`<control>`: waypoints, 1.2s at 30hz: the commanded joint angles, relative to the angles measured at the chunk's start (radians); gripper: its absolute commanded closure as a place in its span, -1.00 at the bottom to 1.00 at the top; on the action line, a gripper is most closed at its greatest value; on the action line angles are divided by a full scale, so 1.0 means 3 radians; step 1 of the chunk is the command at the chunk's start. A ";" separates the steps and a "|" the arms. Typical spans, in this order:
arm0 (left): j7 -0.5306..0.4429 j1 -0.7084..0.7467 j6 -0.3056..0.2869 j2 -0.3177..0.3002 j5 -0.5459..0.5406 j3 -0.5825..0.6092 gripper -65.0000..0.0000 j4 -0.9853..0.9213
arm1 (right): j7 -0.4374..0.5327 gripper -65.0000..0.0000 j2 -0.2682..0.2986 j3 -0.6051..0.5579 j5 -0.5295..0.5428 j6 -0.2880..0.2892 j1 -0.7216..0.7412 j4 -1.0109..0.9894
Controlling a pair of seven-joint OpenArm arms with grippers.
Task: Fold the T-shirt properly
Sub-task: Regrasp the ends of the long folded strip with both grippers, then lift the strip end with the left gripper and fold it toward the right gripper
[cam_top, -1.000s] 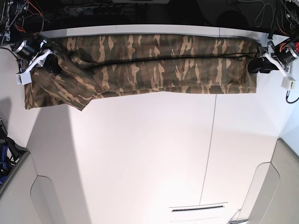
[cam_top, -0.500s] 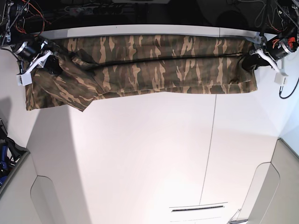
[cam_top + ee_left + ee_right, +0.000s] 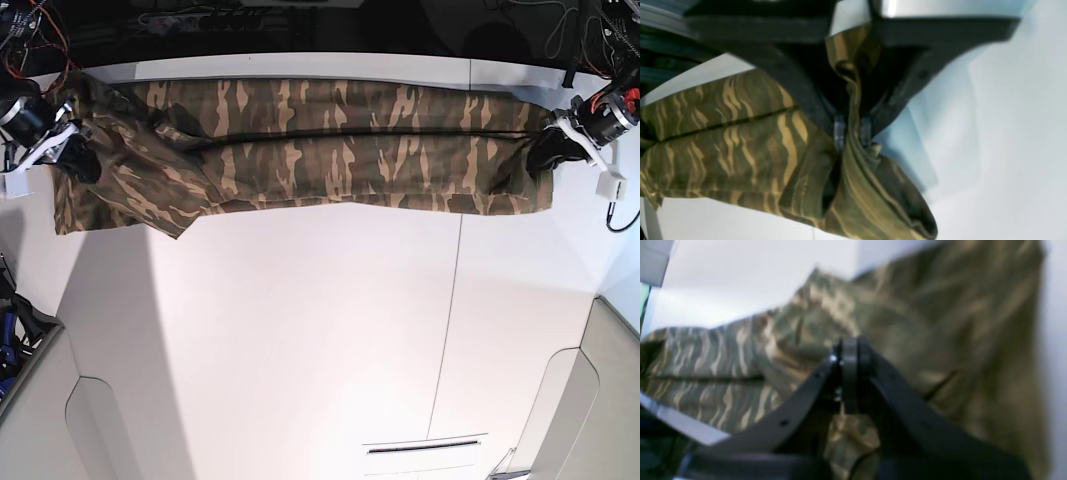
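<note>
One long band of cloth: the T-shirt (image 3: 300, 145) lies folded lengthwise along the far edge of the table (image 3: 300, 330), end to end between the 2 arms. A dark crease runs along its length; a loose flap, prob. a sleeve, droops toward the near side at the base view's left.

Left gripper (image 3: 852, 131) is pinched tight on a bunched corner of the shirt, cloth running up between the jaws. Right gripper (image 3: 849, 355) is closed too, jaws together over the other end; wrist view is blurred, so whether cloth is really caught there I can't tell, though base view puts it right at the shirt's edge.

Risks, as I judge: if the arms lift or pull unevenly the band skews & the fold goes crooked. The left's hold is only on a gathered corner, so layers could slip out. The droopy flap may drag or crumple under the next fold.

Vs. a second ago: the left gripper was wide open beside the end, now it's clamped. The right arm has shifted outward, without stretching the shirt more.
</note>
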 commanded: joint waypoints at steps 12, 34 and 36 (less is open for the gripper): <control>-0.0057 -0.0024 -0.0054 -0.0308 -0.0066 -0.0223 1.00 0.0159 | -0.0014 0.50 0.0053 0.0346 0.0056 0.0024 -0.0001 0.0137; 0.0237 -0.0019 -0.0054 0.0032 -0.0338 0.0512 1.00 0.1694 | -0.0027 0.50 0.0053 0.0346 0.0051 0.0023 -0.0001 0.0137; 0.0163 -0.0039 -0.0019 0.0141 -0.0154 0.0715 1.00 0.1700 | -0.0027 0.50 0.0053 0.0346 0.0051 0.0024 -0.0001 0.0137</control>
